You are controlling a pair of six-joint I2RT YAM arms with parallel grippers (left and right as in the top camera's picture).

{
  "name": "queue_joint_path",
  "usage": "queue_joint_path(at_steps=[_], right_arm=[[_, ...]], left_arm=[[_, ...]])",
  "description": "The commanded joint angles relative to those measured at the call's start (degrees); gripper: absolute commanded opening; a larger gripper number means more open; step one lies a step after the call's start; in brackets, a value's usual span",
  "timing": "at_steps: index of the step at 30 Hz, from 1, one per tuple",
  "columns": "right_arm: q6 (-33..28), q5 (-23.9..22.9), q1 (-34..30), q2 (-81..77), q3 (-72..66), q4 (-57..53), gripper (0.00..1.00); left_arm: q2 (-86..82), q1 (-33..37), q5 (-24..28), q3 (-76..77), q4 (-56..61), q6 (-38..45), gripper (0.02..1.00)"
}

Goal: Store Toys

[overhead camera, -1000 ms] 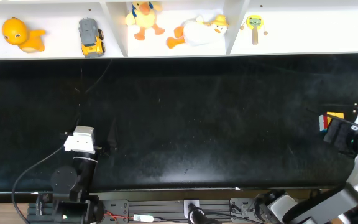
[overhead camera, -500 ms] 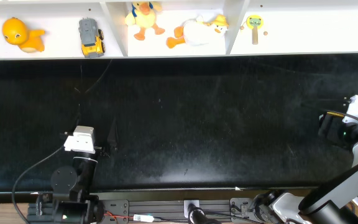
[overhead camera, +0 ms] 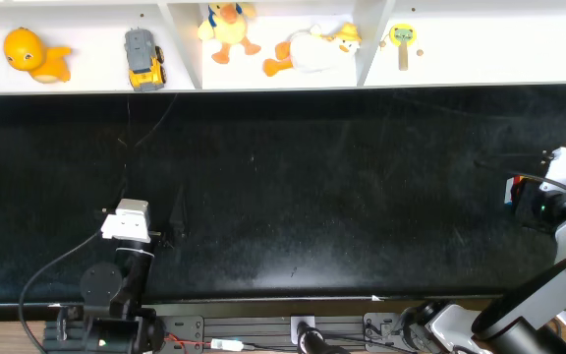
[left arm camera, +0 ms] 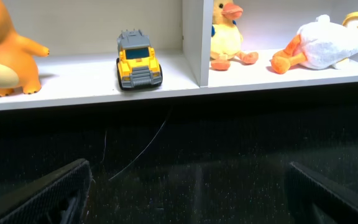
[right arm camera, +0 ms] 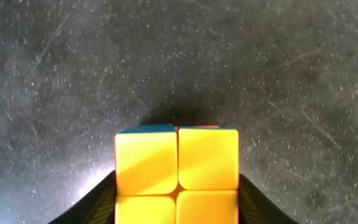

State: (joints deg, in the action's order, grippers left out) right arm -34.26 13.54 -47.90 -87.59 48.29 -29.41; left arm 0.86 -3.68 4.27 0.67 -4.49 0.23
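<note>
Right wrist view had the puzzle cube [right arm camera: 176,168] dead centre, yellow face up, sitting on the black table [right arm camera: 260,74] out at the right side, well apart from the white shelf [left arm camera: 73,81]. The right gripper [right arm camera: 176,190] bracketed it, one dark finger against each flank, closed onto the cube as far as the view showed. It looked like hard, glossy plastic: light, rigid, flat-sided with crisp edges, blue and orange faces peeking at the far rim. Slick faces like those would likely slide under a weak pinch, and a segmented cube could twist if caught near a corner, so two opposite faces, square and centred, looked like the right hold. The tabletop was matte, speckled and scratched. Over on the left, the left gripper [left arm camera: 188,186] stood with fingers spread wide and nothing between them, facing the shelf, where an orange dinosaur-like figure, a yellow truck [left arm camera: 138,62], a plush duck [left arm camera: 229,31] and a white plush bird [left arm camera: 325,46] were stowed.
</note>
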Motion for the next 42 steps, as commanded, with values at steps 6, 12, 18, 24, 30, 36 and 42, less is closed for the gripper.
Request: queue_joint_path(at_steps=[6,12,18,24,30,36,42], right_arm=[[5.7,-1.4,7.6,2.6,3.4,-3.1,0.358],[9.9,-1.6,14.0,2.6,11.5,-6.6,0.347],[16.1,-2.8,15.8,2.4,18.6,-6.9,0.367],[19.3,-2.8,16.7,-0.6,26.0,-6.8,0.375],[19.3,-3.1,19.3,-6.8,34.6,-8.2,0.369],[19.3,-3.6,22.2,-15.3,45.0,-11.3,0.373],[19.3,-4.6,24.5,-22.0,52.0,-13.0,0.382]], left_arm=[[-0.7,0.2,-0.3,-0.2,-0.1,0.9,0.998],[-0.7,0.2,-0.3,-0.2,-0.1,0.9,0.998],[-0.7,0.2,-0.3,-0.2,-0.1,0.9,0.998],[-0.7,0.2,-0.3,-0.2,-0.1,0.9,0.998],[-0.7,0.2,-0.3,-0.2,-0.1,0.9,0.998],[-0.7,0.2,-0.3,-0.2,-0.1,0.9,0.998],[-0.7,0.2,-0.3,-0.2,-0.1,0.9,0.998]])
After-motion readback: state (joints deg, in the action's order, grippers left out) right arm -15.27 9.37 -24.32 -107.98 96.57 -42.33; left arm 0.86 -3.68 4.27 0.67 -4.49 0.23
